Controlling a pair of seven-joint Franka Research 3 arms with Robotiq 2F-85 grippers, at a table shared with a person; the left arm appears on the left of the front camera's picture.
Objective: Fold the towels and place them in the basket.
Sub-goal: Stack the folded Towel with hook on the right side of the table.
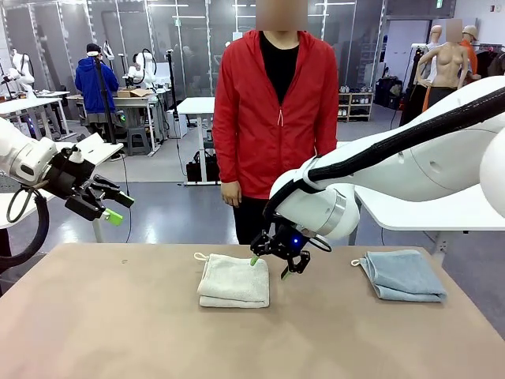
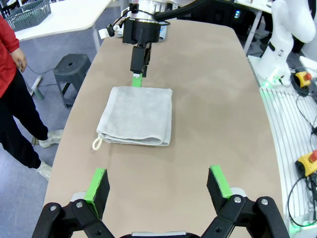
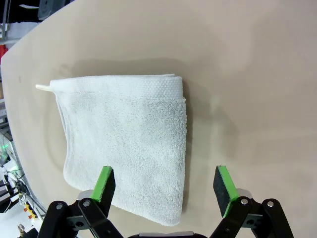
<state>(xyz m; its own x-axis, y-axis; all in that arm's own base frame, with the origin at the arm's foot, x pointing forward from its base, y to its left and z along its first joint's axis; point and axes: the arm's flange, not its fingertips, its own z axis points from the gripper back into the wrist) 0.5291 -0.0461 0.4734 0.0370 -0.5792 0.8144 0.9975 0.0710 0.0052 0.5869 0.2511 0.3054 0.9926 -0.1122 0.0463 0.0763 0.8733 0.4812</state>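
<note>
Progress assessment: folding appears complete, placement not started. Near the table's middle, the cream-white towel lies folded flat, its loop toward the far edge. The right gripper hangs over that towel's far right corner, jaws fully apart and holding nothing; one green pad sits at the towel's edge, contact uncertain. Toward the right edge, the blue-grey towel lies folded, well apart from the first. The left gripper hovers beyond the left edge, spread wide and empty. On a separate table farther off stands a mesh basket. Both towels remain to be transferred.
</note>
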